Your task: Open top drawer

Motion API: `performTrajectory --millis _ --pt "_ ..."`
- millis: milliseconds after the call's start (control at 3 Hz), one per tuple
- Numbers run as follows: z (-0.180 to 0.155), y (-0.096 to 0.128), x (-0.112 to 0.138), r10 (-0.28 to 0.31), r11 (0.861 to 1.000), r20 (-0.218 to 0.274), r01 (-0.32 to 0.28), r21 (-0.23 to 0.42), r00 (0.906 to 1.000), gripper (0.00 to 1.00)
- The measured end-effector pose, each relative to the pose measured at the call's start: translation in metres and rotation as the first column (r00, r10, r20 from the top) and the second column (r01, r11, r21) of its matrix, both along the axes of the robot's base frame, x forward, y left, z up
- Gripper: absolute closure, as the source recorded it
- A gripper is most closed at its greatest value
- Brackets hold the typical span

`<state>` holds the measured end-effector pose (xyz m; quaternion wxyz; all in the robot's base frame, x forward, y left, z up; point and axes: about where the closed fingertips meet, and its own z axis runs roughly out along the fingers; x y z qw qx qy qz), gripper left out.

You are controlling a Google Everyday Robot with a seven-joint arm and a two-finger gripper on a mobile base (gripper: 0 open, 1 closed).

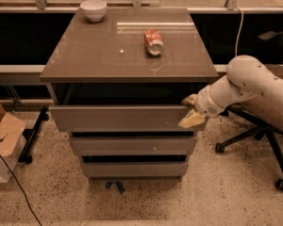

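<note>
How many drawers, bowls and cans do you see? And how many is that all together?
Drawers: 3 (top drawer, middle drawer, bottom drawer)
Bowls: 1 (white bowl)
Cans: 1 (red can, lying on its side)
Total: 5
The gripper is at the top drawer's right end.

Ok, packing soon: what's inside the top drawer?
Nothing can be seen: the tabletop covers the drawer, leaving only a dark gap above its front. The claw is at its right end.
</note>
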<state>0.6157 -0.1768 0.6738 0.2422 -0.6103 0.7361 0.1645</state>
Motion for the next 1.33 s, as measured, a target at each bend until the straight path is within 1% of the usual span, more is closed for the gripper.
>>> performTrajectory --millis 333,667,1000,1333 --pt "0.0011 -0.0014 -0.0053 0.005 1.000 -0.002 -0.005 -0.005 1.0000 0.79" --pt "0.0032 -0.0013 -0.0053 0.005 1.000 -0.002 -0.005 -0.005 1.0000 0.75" --pt "0.0038 -0.0013 -0.0053 0.005 1.000 -0.003 -0.005 -0.004 1.0000 0.44" --pt "0.0038 -0.0013 -0.0053 0.005 1.000 -0.003 -0.005 -0.004 1.0000 0.22"
